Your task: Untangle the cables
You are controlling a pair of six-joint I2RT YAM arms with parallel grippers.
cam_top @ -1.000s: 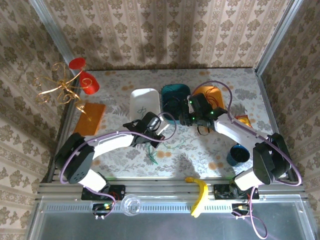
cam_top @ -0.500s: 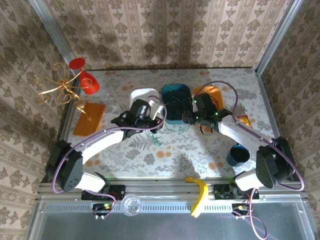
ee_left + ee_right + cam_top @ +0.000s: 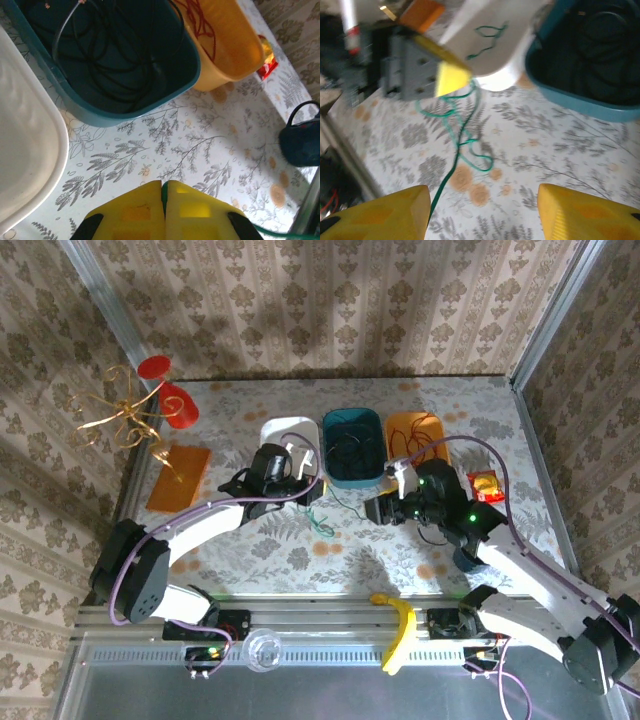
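My left gripper (image 3: 308, 483) hangs by the white tray (image 3: 275, 432), shut on the green cable (image 3: 163, 192), a sliver of which shows between the closed yellow fingers. That green cable (image 3: 321, 525) trails down in loops onto the table (image 3: 250, 550); a short bit of green cable (image 3: 487, 36) lies in the white tray (image 3: 512, 60). The black cable (image 3: 110, 55) is coiled in the teal bin (image 3: 372, 475). The red cable (image 3: 412, 437) lies in the orange bin (image 3: 398, 422). My right gripper (image 3: 482, 215) stands open above the table, the green cable (image 3: 465, 135) running past its left finger.
A dark blue cup (image 3: 300, 142) and a red packet (image 3: 488, 483) sit at the right. An orange block (image 3: 180, 477) and a red-and-gold ornament (image 3: 150, 405) stand at the far left. A banana (image 3: 400, 628) lies on the near rail.
My right arm has drawn back from the bins toward the near side and its jaws have opened. My left gripper rose toward the white tray, pulling the green cable along.
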